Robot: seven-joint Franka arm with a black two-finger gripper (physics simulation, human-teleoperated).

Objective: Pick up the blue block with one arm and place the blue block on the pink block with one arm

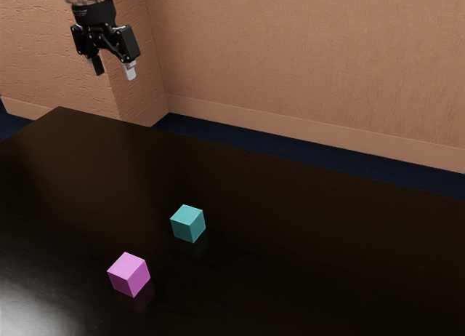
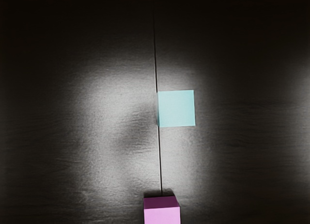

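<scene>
My hand hangs high above the far corner of the counter, close to the wall, and its two fingers stand apart with nothing between them, so it is open and empty. The blue block, which looks rather turquoise to me, sits flat on the counter, well below the hand and toward the exterior view's right of it. The pink block sits near it, a little closer to the camera, and the two do not touch. In the wrist view I look straight down on the blue block, and the pink block is beside it with a free gap between them; a thin line runs along the counter next to both, maybe a seam, but I cannot say for sure. As I judge it, no part of the task is done yet: the blue block is not grasped and nothing lies on the pink block. What is left is everything: the descent, the grasp, the lift and the placing on top.
</scene>
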